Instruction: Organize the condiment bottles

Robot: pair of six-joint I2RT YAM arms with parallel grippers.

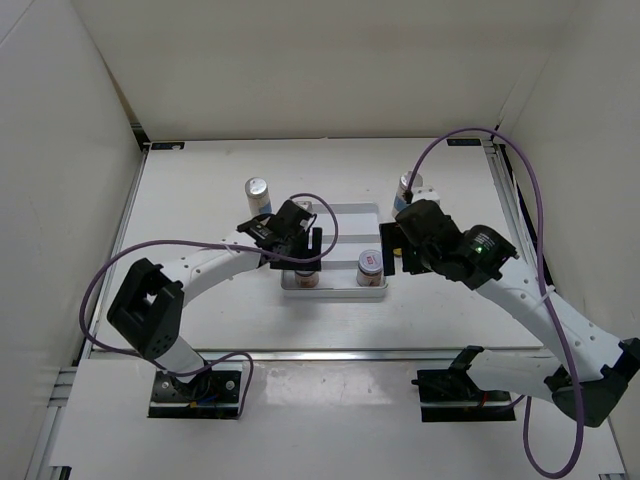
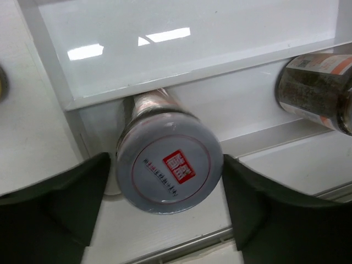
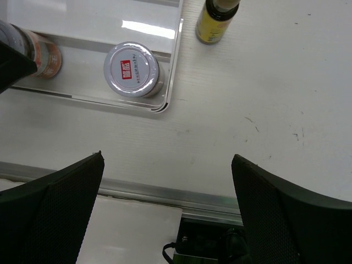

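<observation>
One squat jar point(image 2: 170, 168) closely flanked by left jaws, grip unclear, right jaws spread wide, empty.

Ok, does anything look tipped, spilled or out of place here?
Nothing stands out. The left jar and right jar stand upright in the tray, the left white bottle and right white bottle upright beyond its far corners, the yellow bottle beside it. Nothing looks spilled.
</observation>
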